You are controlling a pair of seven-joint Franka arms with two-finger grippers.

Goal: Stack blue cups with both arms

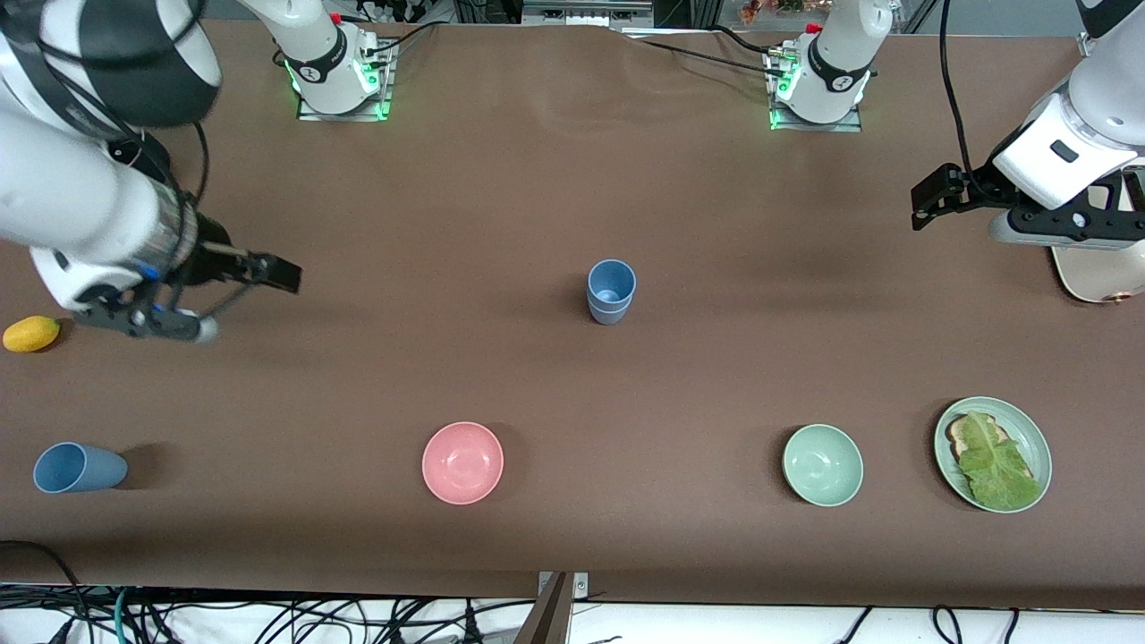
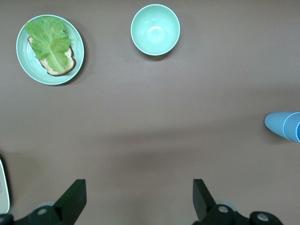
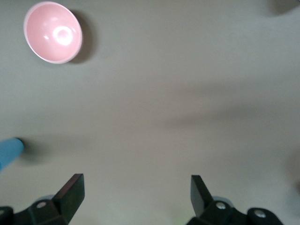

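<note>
The right claw (image 3: 136, 197) hangs over the bare tabletop (image 3: 187, 93), its two fingers (image 3: 70, 190) spread wide. A pink bowl (image 3: 52, 32) and a blue cup (image 3: 9, 151) lie apart.

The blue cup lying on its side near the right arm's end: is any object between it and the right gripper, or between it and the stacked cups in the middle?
Nothing visible blocks either path. The right gripper hangs open over bare table above the lying cup. The pink bowl sits nearer the camera than the way to the stacked cups.
</note>
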